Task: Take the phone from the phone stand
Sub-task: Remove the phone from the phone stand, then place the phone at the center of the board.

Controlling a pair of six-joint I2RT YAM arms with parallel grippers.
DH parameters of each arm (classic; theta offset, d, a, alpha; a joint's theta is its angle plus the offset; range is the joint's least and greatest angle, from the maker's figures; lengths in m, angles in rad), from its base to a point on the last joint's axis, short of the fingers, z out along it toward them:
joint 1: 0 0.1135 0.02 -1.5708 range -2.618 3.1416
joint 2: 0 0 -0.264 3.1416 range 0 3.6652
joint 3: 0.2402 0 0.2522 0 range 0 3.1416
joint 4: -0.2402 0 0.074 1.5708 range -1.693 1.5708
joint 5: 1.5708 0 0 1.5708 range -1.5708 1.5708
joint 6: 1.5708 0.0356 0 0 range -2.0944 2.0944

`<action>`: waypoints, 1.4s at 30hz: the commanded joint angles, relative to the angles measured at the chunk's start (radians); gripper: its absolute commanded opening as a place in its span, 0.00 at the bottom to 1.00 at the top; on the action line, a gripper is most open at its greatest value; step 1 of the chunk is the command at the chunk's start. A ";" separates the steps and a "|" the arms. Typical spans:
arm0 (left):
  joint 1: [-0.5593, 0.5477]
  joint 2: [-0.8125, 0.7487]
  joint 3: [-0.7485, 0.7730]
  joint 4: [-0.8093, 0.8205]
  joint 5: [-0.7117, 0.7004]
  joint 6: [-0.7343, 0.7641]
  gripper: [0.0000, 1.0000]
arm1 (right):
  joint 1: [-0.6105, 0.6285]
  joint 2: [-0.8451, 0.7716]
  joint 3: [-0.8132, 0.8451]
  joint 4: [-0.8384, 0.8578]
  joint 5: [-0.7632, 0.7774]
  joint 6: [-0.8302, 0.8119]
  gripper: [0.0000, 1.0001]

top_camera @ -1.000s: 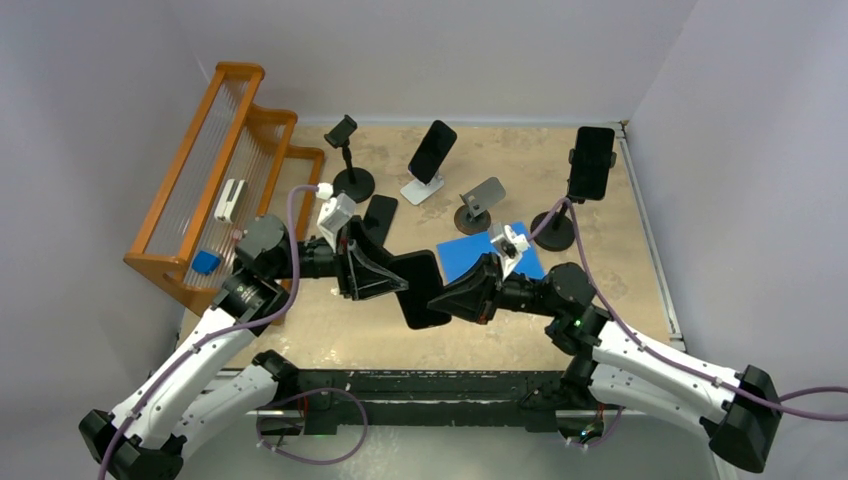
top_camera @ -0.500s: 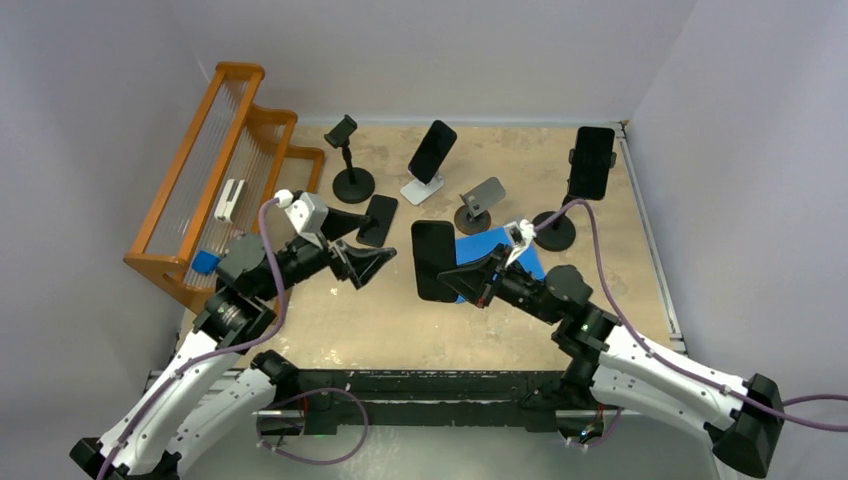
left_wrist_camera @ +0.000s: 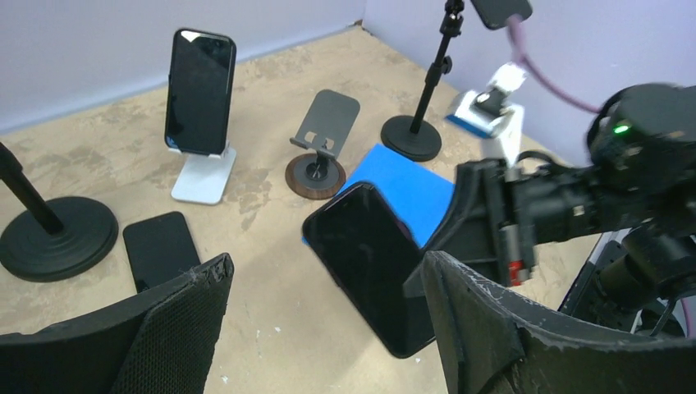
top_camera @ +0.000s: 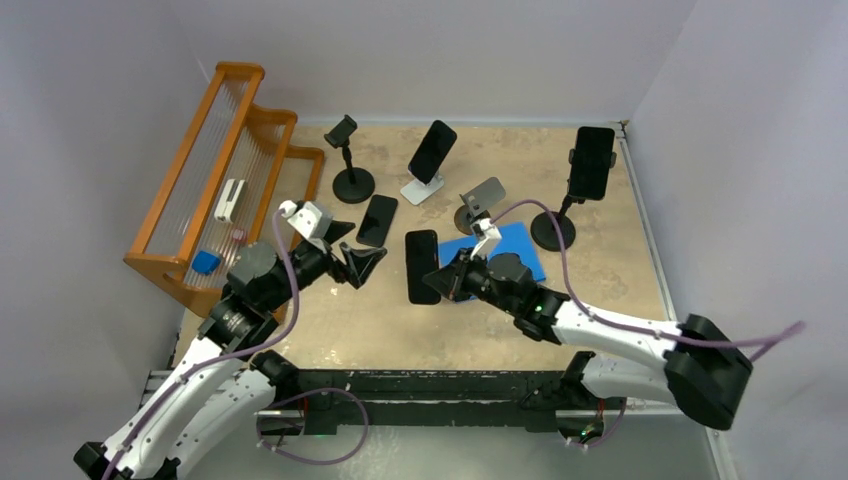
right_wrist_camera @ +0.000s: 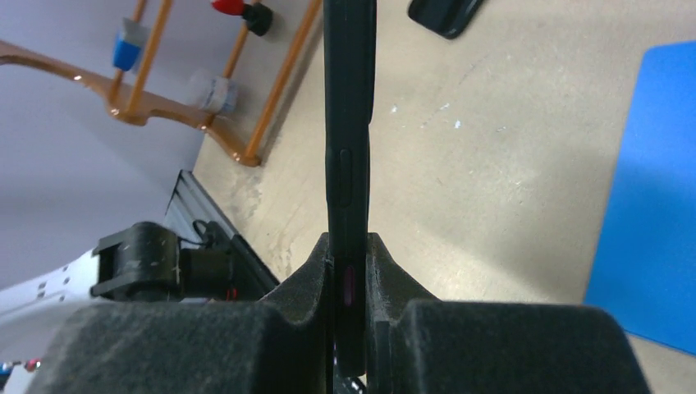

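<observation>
My right gripper is shut on the lower end of a black phone and holds it upright above the table, just left of the blue mat. In the right wrist view the phone shows edge-on between the closed pads of the gripper. My left gripper is open and empty, a short way left of the phone. In the left wrist view the phone hangs beyond the left gripper. A grey folding stand stands empty behind the mat.
A white stand holds a phone at the back. A black pole stand holds another phone at the right. A pole stand with an empty clamp and a flat-lying phone are at the left. An orange rack lines the left side.
My left gripper opened wider and drew back to the left. My right gripper kept the phone, turned it upright and moved it toward the mat's left edge.
</observation>
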 commanded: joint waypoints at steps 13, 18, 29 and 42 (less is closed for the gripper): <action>0.002 -0.054 0.005 0.006 -0.003 0.023 0.82 | -0.013 0.429 0.259 0.321 0.165 0.288 0.00; 0.002 -0.054 0.007 -0.004 -0.028 0.020 0.82 | -0.042 0.499 0.320 0.317 0.155 0.327 0.00; 0.002 -0.063 0.007 -0.010 -0.037 0.012 0.82 | -0.063 0.570 0.399 0.230 0.261 0.345 0.00; 0.000 -0.053 0.009 -0.013 -0.028 0.013 0.82 | -0.107 0.661 0.510 0.076 0.240 0.375 0.00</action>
